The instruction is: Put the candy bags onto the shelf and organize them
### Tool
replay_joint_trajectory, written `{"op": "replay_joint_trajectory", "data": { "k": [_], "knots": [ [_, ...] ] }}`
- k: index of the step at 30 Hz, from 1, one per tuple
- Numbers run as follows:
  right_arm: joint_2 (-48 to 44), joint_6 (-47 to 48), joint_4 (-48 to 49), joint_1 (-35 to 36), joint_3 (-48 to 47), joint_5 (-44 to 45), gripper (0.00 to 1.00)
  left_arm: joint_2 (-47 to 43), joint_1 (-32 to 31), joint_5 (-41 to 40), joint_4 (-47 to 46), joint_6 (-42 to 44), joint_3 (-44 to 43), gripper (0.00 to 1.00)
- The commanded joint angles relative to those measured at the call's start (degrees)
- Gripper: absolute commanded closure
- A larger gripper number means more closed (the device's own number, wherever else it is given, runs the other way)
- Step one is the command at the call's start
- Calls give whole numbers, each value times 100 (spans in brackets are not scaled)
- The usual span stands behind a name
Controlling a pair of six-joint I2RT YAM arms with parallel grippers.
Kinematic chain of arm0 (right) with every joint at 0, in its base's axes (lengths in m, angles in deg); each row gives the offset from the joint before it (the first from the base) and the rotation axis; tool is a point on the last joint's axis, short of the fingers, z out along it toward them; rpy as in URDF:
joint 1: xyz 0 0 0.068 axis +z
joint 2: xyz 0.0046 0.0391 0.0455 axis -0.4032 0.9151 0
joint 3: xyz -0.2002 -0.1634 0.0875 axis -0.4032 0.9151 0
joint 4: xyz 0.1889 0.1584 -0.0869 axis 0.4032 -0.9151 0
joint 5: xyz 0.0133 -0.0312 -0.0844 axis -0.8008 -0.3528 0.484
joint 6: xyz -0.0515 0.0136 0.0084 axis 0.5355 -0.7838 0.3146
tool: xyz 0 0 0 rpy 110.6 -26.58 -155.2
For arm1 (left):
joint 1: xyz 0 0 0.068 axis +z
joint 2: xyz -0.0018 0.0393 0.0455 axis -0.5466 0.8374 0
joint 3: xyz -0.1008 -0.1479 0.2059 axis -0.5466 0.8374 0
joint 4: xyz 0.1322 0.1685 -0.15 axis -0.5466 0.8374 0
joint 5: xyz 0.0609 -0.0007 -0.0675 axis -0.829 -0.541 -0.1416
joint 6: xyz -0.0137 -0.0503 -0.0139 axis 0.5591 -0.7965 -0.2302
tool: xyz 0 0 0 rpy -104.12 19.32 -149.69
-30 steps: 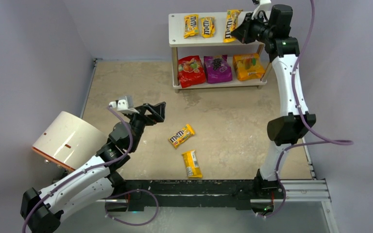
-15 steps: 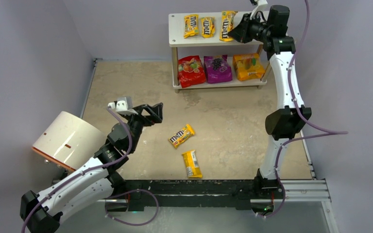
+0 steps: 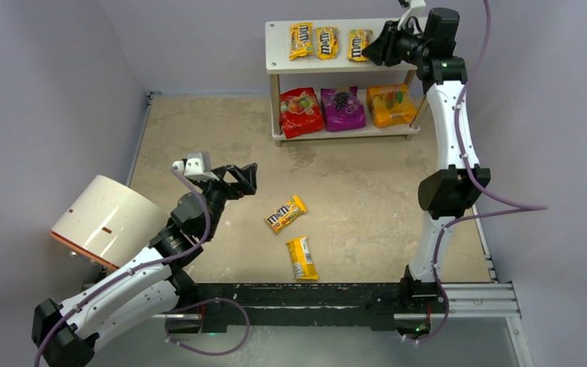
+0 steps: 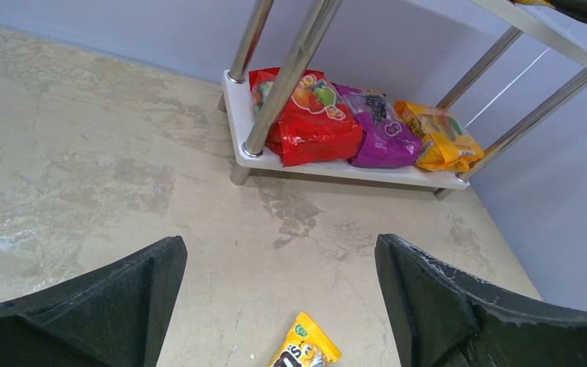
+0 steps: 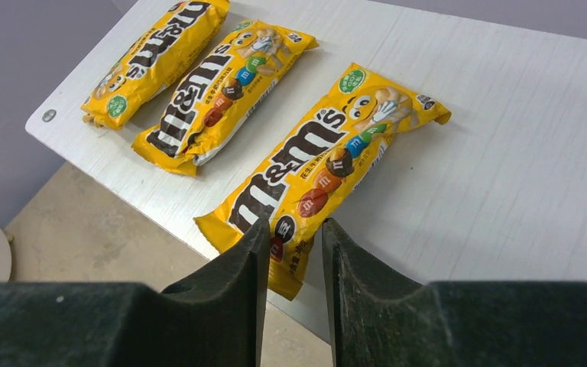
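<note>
Candy bags are mostly on the shelf, which stands at the far side of the desk. Top tier has three yellow M&M's packets lying flat in a row: left packet, middle packet and right packet, with the right one a bit apart from the other two. Bottom tier holds the red pouch on the left, the purple pouch in the middle and the orange pouch on the right, all packed tight against each other. Two more yellow ones are down on the desk, well apart from the shelf: a slanted packet around the middle, and a near packet just beside it, closer to the arm bases. Right claw is up at the top tier, over the end of the right packet. In the wrist view its fingers stand slightly apart and the packet shows through the narrow gap, lying flat on the board, so it's not pinched. Left claw hovers over the desk to the left of the slanted packet, spread wide with nothing in it and facing the shelf. A white cylinder with an orange rim lies tipped over at the left, beside the left arm.
</note>
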Motion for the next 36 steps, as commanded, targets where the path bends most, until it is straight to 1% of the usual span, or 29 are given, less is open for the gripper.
{"op": "replay_joint_trajectory", "data": {
  "k": [1,12,17,19,20,21,23,24,25,26,27,29,31,32,33,34,35,36],
  "knots": [
    [-12,45,137,-46,-203,110,66,-3,28,68,-38,105,-179,0],
    [29,121,413,-86,-126,-44,66,-50,29,37,108,22,-197,0],
    [34,30,476,-99,-219,-85,62,-79,29,84,270,-76,-218,0],
    [-30,14,469,-112,-306,-1,56,-59,29,124,315,-82,-223,0],
    [-88,11,447,-121,-379,98,51,-44,28,161,329,-63,-230,0],
    [-181,5,412,-125,-465,234,44,-1,29,224,352,-40,-250,0],
    [-481,36,364,-126,-490,542,28,180,29,429,341,113,-279,0],
    [-717,62,395,-126,-361,658,22,340,35,410,387,102,-307,0],
    [-982,98,453,-126,-140,756,9,520,41,313,488,15,-356,0],
    [-1296,153,520,-126,196,755,2,724,90,315,593,-33,-421,0],
    [-1592,168,576,-126,549,688,1,910,165,478,661,-28,-485,0],
    [-2279,165,655,-126,1443,514,1,1269,304,1052,672,84,-628,0],
    [-3002,39,903,-126,2590,427,1,1611,364,1619,754,202,-827,0],
    [-3383,-74,1150,-126,3239,417,1,1862,428,1875,838,274,-949,0],
    [-3960,-248,1483,-126,4272,364,1,2056,525,2176,906,389,-1074,0],
    [-4390,-455,1980,-126,5078,224,1,2273,604,2546,945,571,-1186,0],
    [-4745,-692,2426,-126,5757,-14,1,2475,690,2795,980,781,-1298,4],
    [-5077,-809,2811,-126,6379,-233,1,2718,799,3061,973,1008,-1425,5]
  ]
}}
